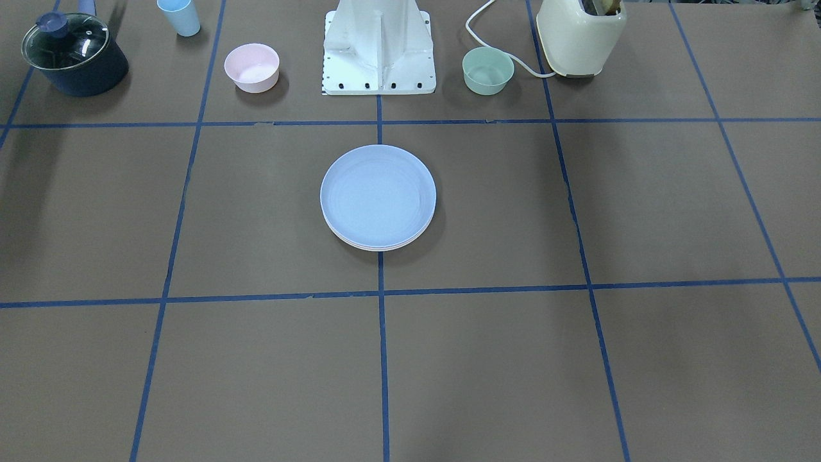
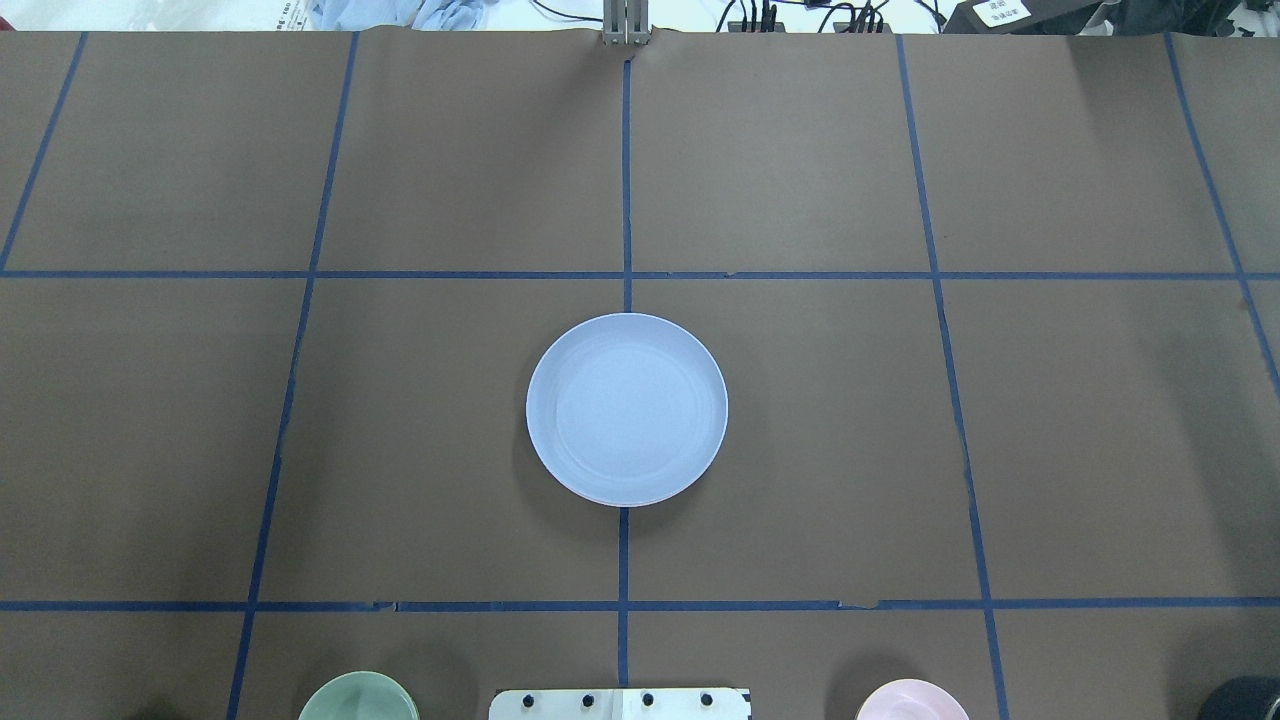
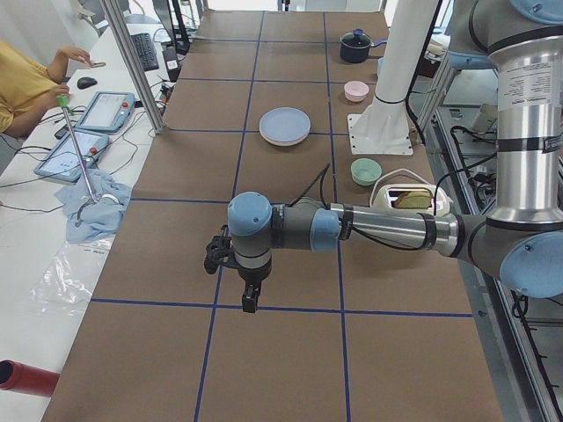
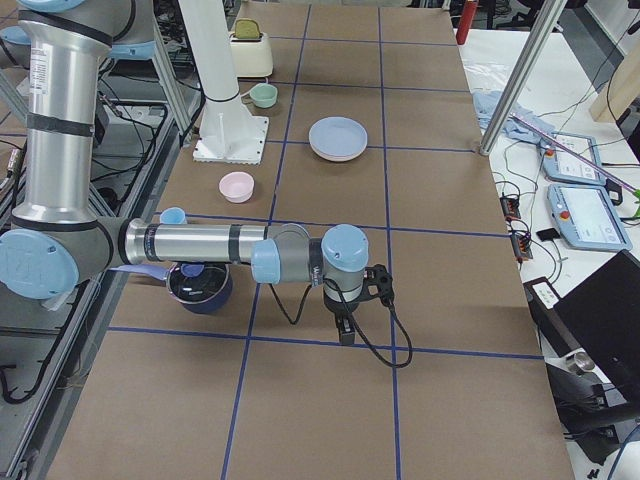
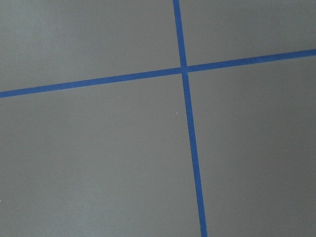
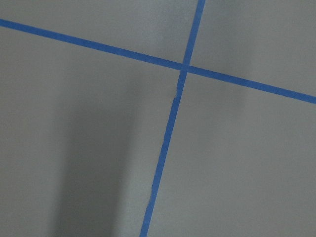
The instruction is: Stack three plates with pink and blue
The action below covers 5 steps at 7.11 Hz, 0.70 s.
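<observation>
The light blue plate (image 1: pixel 378 196) lies on top of a stack at the table's middle, also in the overhead view (image 2: pixel 627 408). Pale pinkish rims of plates under it (image 1: pixel 378 247) peek out at its edge; I cannot separate pink from cream there. A pink rim (image 4: pixel 336 157) shows below the blue plate in the exterior right view. My left gripper (image 3: pixel 250 303) hangs over bare table far from the stack, and my right gripper (image 4: pixel 345 335) does the same at the other end. Both show only in the side views, so I cannot tell if they are open or shut.
Near the robot base (image 1: pixel 378 51) stand a small pink bowl (image 1: pixel 251 67), a mint-green bowl (image 1: pixel 488 70), a light blue cup (image 1: pixel 179 16), a dark pot with a glass lid (image 1: pixel 74 54) and a cream toaster (image 1: pixel 580 35). An operator (image 3: pixel 26 83) sits beside the table.
</observation>
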{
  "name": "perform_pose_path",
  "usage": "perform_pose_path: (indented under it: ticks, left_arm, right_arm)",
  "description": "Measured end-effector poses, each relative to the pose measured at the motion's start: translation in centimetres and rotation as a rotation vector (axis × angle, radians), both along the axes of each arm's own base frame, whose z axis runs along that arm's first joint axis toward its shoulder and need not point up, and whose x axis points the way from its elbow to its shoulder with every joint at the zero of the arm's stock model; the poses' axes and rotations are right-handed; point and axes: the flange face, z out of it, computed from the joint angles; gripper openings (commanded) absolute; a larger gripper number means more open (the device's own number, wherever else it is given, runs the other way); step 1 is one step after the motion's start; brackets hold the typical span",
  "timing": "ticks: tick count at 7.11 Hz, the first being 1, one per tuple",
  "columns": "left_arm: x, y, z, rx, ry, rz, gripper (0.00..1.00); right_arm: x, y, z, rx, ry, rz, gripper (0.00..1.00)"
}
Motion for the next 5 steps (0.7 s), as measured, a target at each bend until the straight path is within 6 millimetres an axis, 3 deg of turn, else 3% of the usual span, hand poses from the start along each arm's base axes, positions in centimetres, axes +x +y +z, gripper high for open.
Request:
perform_pose_path:
  ticks: [5]
  left_arm:
    - [-0.06, 0.4, 0.9, -0.017, -0.008, 0.001, 1.0]
  right_arm:
    - [0.06, 0.04, 0.28, -0.006, 0.008, 0.005, 1.0]
